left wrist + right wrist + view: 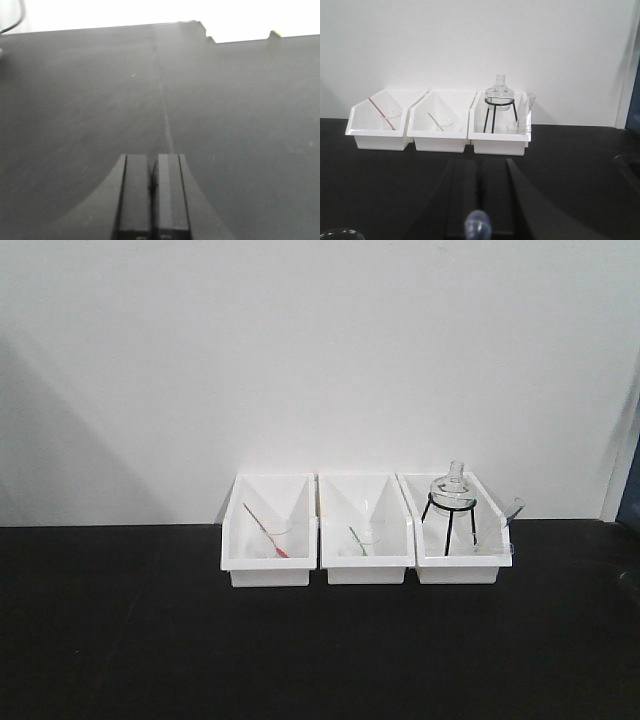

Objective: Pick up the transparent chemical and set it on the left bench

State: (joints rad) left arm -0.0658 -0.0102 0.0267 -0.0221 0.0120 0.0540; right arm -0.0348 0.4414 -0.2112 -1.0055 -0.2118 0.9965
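The transparent chemical point(492, 538) is a small clear beaker with a pale stick leaning out to the right. It stands in the right-hand white bin point(458, 570), beside a black tripod. It also shows in the right wrist view point(520, 128). My right gripper point(480, 162) is shut and empty, well above the black bench, well in front of the bins. My left gripper point(152, 158) is shut and empty over bare dark bench. Neither gripper shows in the front view.
The left bin holds a beaker with a red stick point(268, 535). The middle bin holds one with a green stick point(358, 540). A round glass flask point(454, 487) sits on the tripod. A blurred bluish blob point(477, 226) and a glass rim point(335, 234) lie at the right wrist view's bottom edge.
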